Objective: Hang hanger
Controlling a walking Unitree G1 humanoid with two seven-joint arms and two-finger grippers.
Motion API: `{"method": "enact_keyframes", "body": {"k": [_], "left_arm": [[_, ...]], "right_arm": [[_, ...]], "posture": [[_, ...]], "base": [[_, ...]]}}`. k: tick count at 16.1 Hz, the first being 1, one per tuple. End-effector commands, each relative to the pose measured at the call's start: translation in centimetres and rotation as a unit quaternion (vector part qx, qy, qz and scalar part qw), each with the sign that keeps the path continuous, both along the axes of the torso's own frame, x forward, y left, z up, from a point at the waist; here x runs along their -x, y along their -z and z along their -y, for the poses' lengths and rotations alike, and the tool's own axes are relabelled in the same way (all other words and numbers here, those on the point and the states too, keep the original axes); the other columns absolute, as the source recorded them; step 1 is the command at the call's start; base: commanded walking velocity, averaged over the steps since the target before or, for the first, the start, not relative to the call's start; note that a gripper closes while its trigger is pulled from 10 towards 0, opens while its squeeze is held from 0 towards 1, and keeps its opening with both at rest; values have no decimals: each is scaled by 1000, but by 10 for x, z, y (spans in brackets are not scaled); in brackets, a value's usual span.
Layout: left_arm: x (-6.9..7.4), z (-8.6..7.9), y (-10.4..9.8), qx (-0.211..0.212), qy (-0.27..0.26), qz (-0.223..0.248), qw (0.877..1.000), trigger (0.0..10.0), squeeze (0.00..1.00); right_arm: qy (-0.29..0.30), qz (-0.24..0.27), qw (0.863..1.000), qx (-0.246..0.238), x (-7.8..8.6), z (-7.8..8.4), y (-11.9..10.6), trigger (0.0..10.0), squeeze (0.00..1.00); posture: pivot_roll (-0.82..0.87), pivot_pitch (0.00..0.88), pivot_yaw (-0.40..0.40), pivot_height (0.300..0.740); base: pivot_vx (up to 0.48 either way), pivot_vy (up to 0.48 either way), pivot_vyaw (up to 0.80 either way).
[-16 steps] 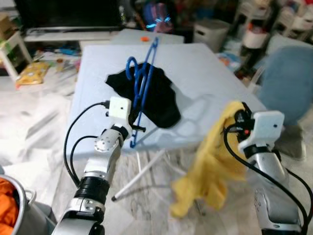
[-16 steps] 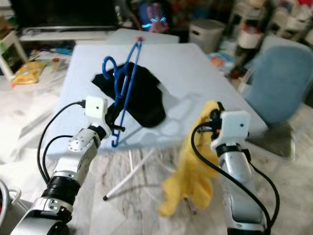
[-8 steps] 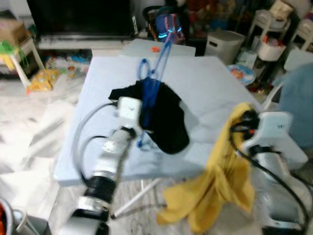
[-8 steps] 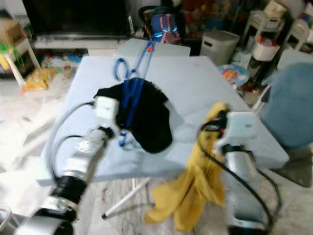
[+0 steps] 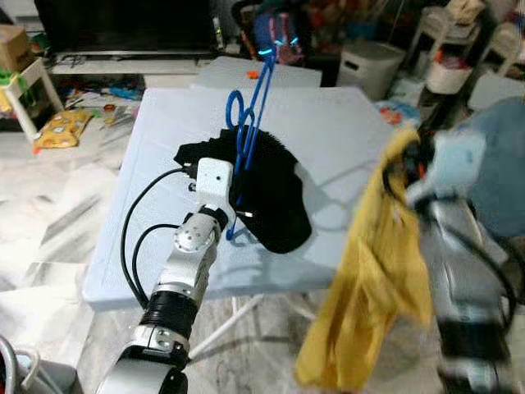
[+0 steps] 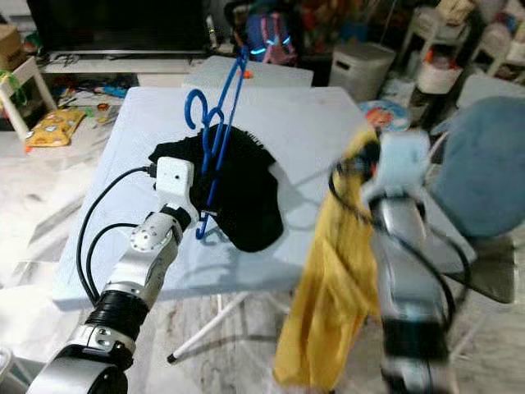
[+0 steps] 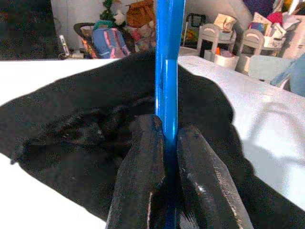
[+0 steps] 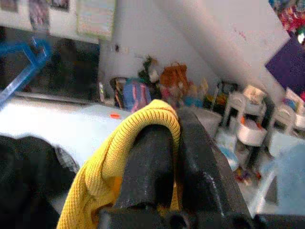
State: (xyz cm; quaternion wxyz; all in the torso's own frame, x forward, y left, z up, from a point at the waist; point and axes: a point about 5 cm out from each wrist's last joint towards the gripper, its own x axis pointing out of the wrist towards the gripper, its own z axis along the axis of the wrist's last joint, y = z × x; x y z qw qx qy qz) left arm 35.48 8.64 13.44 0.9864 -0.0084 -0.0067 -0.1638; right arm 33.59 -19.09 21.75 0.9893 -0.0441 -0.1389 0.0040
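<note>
Hanger (image 5: 248, 139) stands nearly upright above the counter (image 5: 328, 139), clamped at its lower end in the left end effector (image 5: 232, 226); the left wrist view shows both black fingers (image 7: 138, 176) pinched tight on the blue bar. Its long axis runs up and away from the robot, leaning slightly to the right, with the hook curling over to the left near the top. A black garment (image 5: 271, 193) lies crumpled on the counter right behind and under the hanger, touching or nearly touching its lower part.

The right end effector (image 8: 167, 143) is closed on a fold of yellow cloth (image 5: 373, 271), which drapes down in front of the counter's near right edge; this arm is blurred in the head views.

The hanger lies to the left of the yellow cloth, well apart from it, and farther over the counter. Judging from this, the coming move depends on bringing the two together: the left arm already carries the hanger, so the cloth's held fold would have to cross leftward toward the hanger's upper end.
</note>
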Motion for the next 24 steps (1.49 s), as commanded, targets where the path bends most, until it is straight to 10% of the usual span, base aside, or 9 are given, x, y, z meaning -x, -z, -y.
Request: {"method": "enact_keyframes", "body": {"k": [1,4,9,12,16,21,24], "left_arm": [[2,3,5,-5,0,-10,1000,10000,0],[3,3,6,-4,-6,-9,1000,10000,0],[5,-4,6,-4,-28,-1,1000,10000,0],[5,-4,6,-6,-33,-1,999,10000,0],[5,-1,6,-6,-29,0,1000,10000,0],[5,3,6,-6,-19,-2,1000,10000,0],[4,5,6,-5,-17,-2,1000,10000,0]], "right_arm": [[-22,16,1000,1,-8,-9,-12,10000,0],[-70,106,989,-76,-34,-39,-78,10000,0],[-160,258,942,-141,-10,-81,-161,10000,0],[-160,188,959,-141,-21,-81,-113,10000,0],[-97,-74,989,-78,-21,-70,22,10000,0],[-28,-159,983,-87,-10,-44,62,10000,0],[-82,-239,967,-25,-1,-58,87,10000,0]], "posture": [[22,0,-78,740],[51,0,-102,740],[65,0,-126,740],[57,0,-125,740],[49,0,-118,740],[39,0,-104,740],[43,0,-110,740]], "base": [[0,0,0],[0,0,0],[0,0,0],[0,0,0],[0,0,0],[0,0,0],[0,0,0]]}}
